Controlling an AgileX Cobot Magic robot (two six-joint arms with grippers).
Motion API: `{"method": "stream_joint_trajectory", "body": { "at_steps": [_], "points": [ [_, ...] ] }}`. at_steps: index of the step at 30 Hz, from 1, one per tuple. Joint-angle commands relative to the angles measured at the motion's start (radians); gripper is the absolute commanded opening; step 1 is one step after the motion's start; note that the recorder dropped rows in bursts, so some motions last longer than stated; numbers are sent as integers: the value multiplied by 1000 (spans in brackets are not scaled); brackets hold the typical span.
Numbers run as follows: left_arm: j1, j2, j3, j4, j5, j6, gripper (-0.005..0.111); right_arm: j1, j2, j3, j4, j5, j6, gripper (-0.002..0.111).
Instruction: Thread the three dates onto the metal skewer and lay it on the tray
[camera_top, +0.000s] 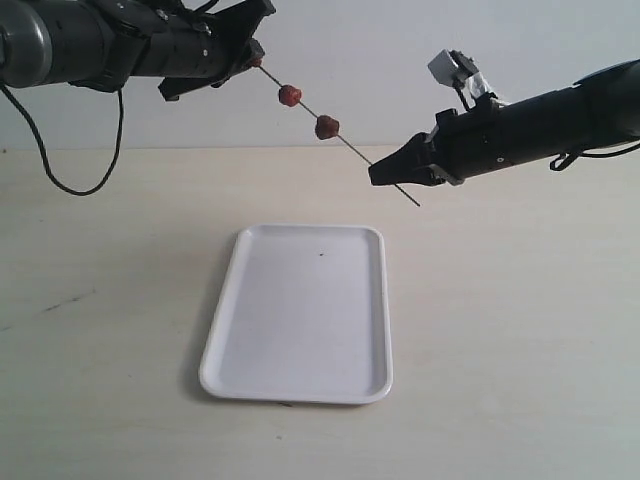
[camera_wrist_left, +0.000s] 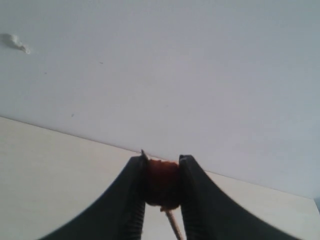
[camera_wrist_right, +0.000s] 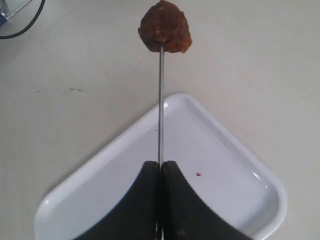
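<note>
Nearest of all, the tray (camera_top: 300, 330) was seen lying flat on the table (camera_top: 500, 350), its long side running away from the camera. A tiny dark speck (camera_top: 321, 253) was noted on its white floor, toward the far end.

Up beyond the tray's far edge, the metal skewer (camera_top: 352, 147) was held in the air on a slant, high on the left and low on the right, well apart from the tray. Its lower part was clamped by the right gripper (camera_top: 385, 172), the jaws pressed together on the rod, and a short tip was left poking out past them toward the table. In the right wrist view the rod (camera_wrist_right: 160, 100) was seen running straight out from the closed claw (camera_wrist_right: 160, 167) over a corner of the tray (camera_wrist_right: 115, 175).

The three dates were all carried on the skewer, spaced apart: the lowest date (camera_top: 327, 127), the middle date (camera_top: 290, 95) and the top date (camera_top: 257, 62). The top date was pinched by the left gripper (camera_top: 252, 60), the jaws set against its sides. In the left wrist view the rod was seen emerging from beneath it (camera_wrist_left: 162, 182).

The table was shown pale and wood-toned, with a faint dark scuff (camera_top: 65, 300) at the left. A dark cable (camera_top: 60, 170) was hung in a loop under the left arm. Farthest back, a plain white wall (camera_top: 400, 40) was seen.
</note>
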Motion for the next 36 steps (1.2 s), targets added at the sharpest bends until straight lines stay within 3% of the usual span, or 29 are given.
{"method": "stream_joint_trajectory", "body": {
  "at_steps": [1,36],
  "points": [
    [-24,-11,-2,2,56,23,24,5,-1,-7,85,-13,-18,0],
    [-67,-11,-2,2,77,54,24,52,0,-7,188,-83,-89,0]
  ]
}}
